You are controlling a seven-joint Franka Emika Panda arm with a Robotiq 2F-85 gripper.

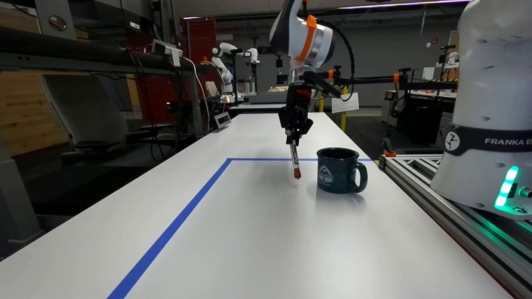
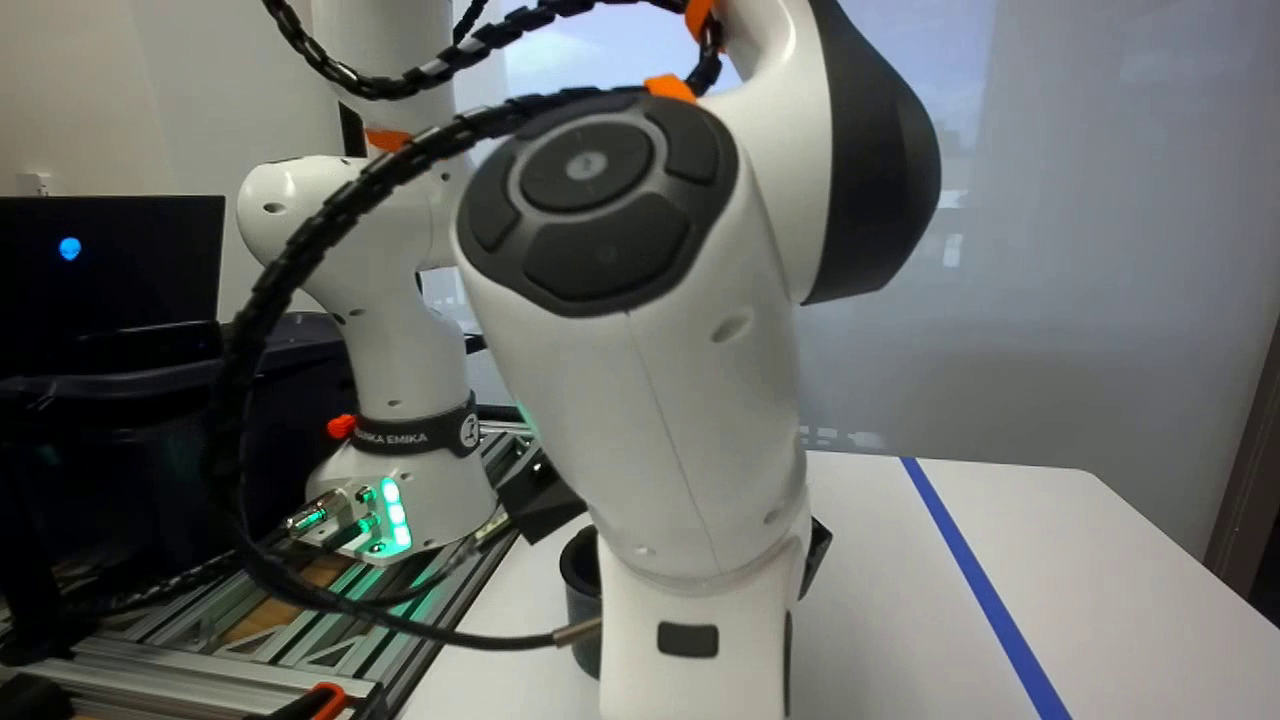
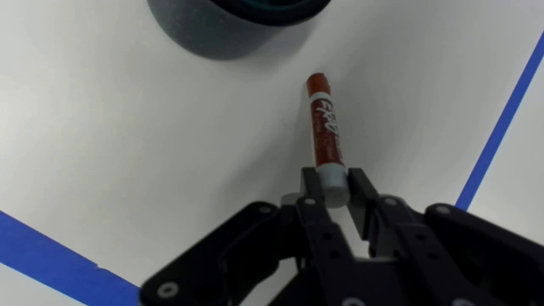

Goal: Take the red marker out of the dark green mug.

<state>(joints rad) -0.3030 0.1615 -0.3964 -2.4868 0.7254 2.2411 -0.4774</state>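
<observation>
The marker (image 1: 295, 161) is out of the mug (image 1: 338, 176), not yet set down.

Left to right in an exterior view: the claw (image 1: 293, 141) is clamped on the marker's upper end, seemingly holding it just above the worktop (image 1: 257, 232); then the mug, upright, near the right edge. Removal looks done; lowering and letting go likely remain.

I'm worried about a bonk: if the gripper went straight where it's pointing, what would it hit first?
Probably the white table. The red marker in the gripper would touch it tip first, likely missing the dark green mug, though depth is hard to judge.
</observation>
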